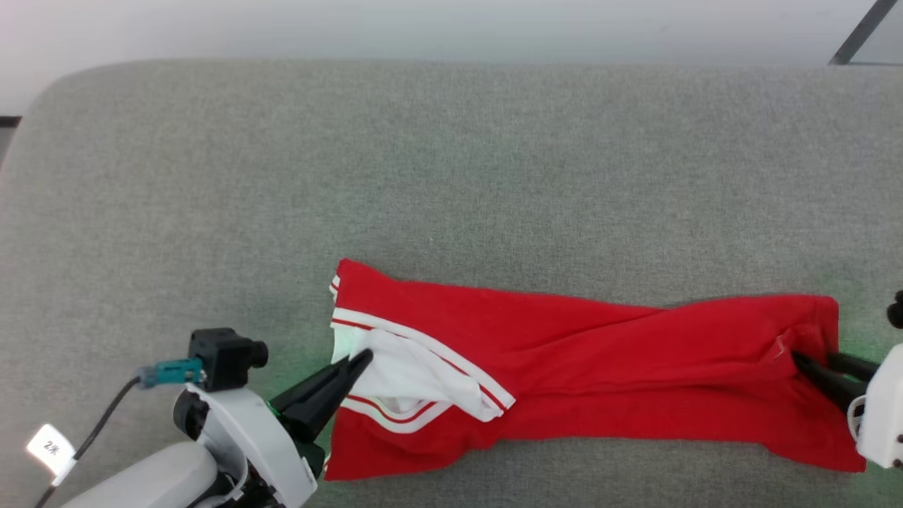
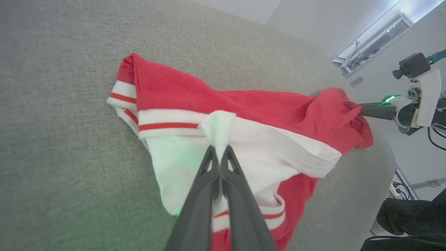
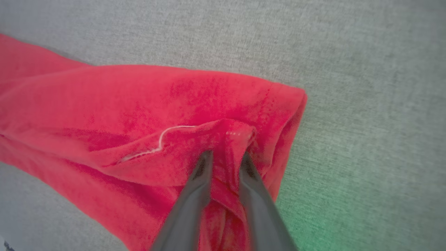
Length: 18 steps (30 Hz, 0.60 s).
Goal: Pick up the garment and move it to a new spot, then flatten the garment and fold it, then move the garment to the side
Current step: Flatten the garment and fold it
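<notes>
1. Far left: the left gripper [image 1: 361, 358] reaches in low from the lower left. Its jaws are closed tight on a pinch of the white sleeve [image 1: 416, 374].
2. Behind that arm sit a black wrist camera [image 1: 226, 356] and a cable [image 1: 106, 416] with a teal plug. Both are apart from the cloth and not in your way.
3. Middle: the garment [image 1: 600, 353] lies on the grey padded surface [image 1: 423, 155], toward its near edge. It is pulled into a long twisted band between the two grippers, sleeve end left, plain red end right. No lettering shows from here.
4. Handling, as a judgement: treat it as light, soft and limp, with no stiffness. It will sag, twist and bunch, and a thin single layer may slip out of a small pinch.
5. Where to hold: take it at the striped trim, seams or corners. Grab a doubled fold rather than the loose middle of a panel.
6. Right: the right gripper [image 1: 811, 360] sits at the red end. Its fingers are a little apart with a ridge of red cloth between them. You cannot tell whether they clamp it or just straddle it.
7. Around: bare grey surface spreads behind the garment, so there is room to lay it out. The garment's right end is near the surface's rounded edge, so watch for overhang.
8. The twist in the middle is likely the main obstacle to flattening. A dark strut [image 1: 857, 32] at top right is well apart.
</notes>
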Motion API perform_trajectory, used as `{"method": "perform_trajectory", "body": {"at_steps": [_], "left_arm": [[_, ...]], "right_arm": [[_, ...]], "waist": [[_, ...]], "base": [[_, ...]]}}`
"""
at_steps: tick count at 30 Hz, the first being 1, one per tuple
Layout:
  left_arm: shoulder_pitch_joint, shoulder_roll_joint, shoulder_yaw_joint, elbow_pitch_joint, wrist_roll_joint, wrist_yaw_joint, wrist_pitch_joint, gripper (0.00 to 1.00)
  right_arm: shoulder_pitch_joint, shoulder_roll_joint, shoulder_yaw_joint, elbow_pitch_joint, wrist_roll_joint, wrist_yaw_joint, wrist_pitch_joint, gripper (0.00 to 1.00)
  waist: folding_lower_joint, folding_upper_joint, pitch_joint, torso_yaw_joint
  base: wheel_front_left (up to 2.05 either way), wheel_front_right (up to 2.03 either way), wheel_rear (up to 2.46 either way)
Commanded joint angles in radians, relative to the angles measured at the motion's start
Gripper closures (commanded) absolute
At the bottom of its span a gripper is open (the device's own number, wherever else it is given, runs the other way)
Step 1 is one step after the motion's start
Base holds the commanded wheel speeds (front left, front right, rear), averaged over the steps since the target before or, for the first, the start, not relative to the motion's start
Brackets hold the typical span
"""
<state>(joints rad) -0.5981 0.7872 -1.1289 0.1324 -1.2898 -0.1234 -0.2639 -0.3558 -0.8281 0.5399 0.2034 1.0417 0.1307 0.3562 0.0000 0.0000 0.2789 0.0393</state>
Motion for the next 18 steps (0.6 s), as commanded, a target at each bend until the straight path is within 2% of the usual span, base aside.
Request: {"method": "perform_trajectory", "body": {"at_steps": [1, 7, 10, 14, 18], "left_arm": [[0.021, -0.002, 0.021, -0.008, 0.014, -0.003, 0.0, 0.02], [0.099, -0.022, 0.156, -0.049, 0.061, -0.001, 0.0, 0.0], [0.156, -0.048, 0.24, -0.054, 0.099, 0.025, 0.0, 0.0], [0.248, -0.109, 0.358, -0.049, 0.167, 0.075, 0.0, 0.0], [0.344, -0.203, 0.492, -0.056, 0.246, 0.103, 0.0, 0.0]], "right_arm": [[0.013, -0.012, -0.013, -0.008, 0.008, 0.0, -0.001, 0.0], [0.047, -0.061, -0.072, -0.034, 0.039, 0.0, 0.024, 0.0], [0.067, -0.077, -0.106, -0.027, 0.049, 0.0, 0.04, 0.0], [0.102, -0.085, -0.147, -0.005, 0.071, 0.0, 0.077, 0.0], [0.138, -0.083, -0.176, 0.022, 0.1, 0.0, 0.14, 0.0]], "waist": [[0.0, 0.0, -0.016, 0.006], [0.0, 0.0, -0.049, 0.028], [0.0, 0.0, -0.064, 0.045], [0.0, 0.0, -0.074, 0.071], [0.0, 0.0, -0.075, 0.101]], "base": [[0.0, 0.0, 0.0], [0.0, 0.0, 0.0], [0.0, 0.0, 0.0], [0.0, 0.0, 0.0], [0.0, 0.0, 0.0]]}}
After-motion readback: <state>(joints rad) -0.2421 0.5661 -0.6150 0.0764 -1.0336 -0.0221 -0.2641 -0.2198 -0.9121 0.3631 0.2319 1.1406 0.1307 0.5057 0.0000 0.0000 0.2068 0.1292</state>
